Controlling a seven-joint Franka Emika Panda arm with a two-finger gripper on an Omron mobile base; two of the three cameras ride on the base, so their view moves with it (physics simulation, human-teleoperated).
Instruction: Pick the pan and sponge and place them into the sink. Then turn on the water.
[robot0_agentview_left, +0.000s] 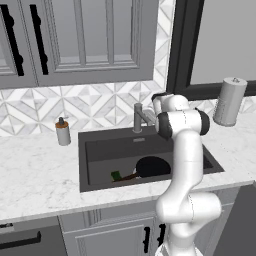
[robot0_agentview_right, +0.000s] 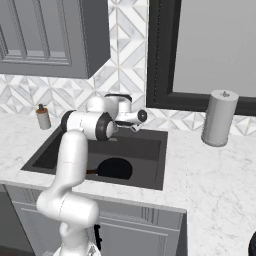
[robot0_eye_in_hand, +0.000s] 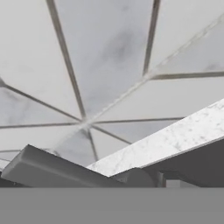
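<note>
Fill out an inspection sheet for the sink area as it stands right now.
Surface: white marble counter around the sink.
Job's things: pan lies in the basin; sponge in the basin by the pan handle's end; faucet at the back rim, no water visible.
Clutter: soap dispenser left of the sink, paper towel roll on the right.
Tool: up near the faucet, facing the tiled backsplash; jaw state unclear.
Cables: nothing seen.
Surroundings: grey upper cabinets, dark-framed window.
</note>
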